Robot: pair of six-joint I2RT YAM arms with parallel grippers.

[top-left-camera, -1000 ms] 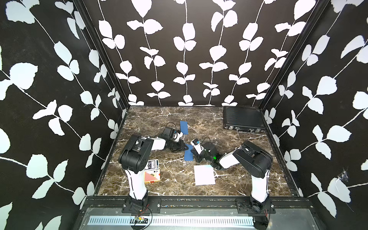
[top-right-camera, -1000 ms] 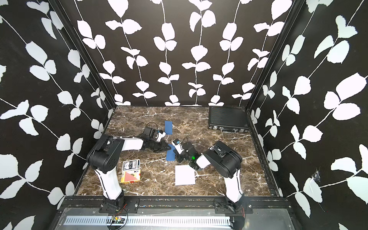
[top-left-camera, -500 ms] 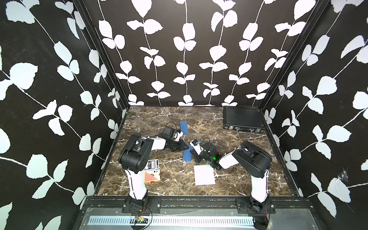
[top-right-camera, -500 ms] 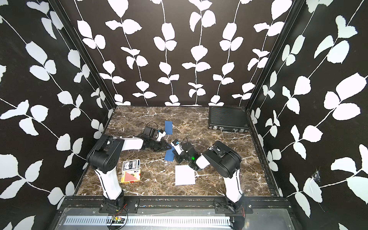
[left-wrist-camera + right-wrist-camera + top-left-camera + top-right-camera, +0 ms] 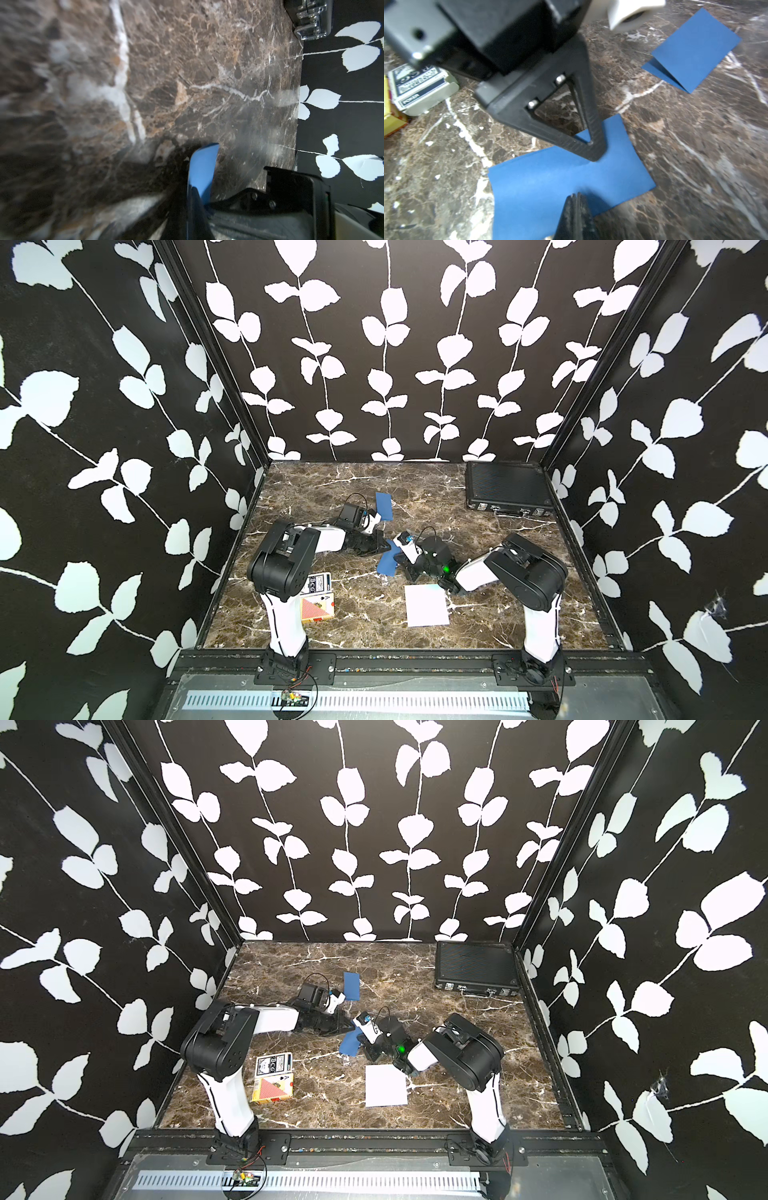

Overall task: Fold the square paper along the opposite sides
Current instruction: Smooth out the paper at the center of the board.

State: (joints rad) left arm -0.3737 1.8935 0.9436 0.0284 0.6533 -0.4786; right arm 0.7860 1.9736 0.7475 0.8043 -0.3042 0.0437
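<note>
Blue paper (image 5: 385,564), long axis front-to-back, far end pinched in left fingers (image 5: 596,148)

Both top views bright, evenly lit, sharp. Left wrist view dimmer; surface (image 5: 62,83) close to lens smeared, out of focus, pale glare farther off. Right wrist view bright; fingers (image 5: 577,218) blurred, soft shadow on paper (image 5: 550,182)

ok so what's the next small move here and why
Probably keep the left gripper low, holding the folded blue paper, and press the fold with the right gripper. The left gripper looks shut on one edge, the right gripper sits shut at the opposite edge, and the sheet is already folded over.
</note>
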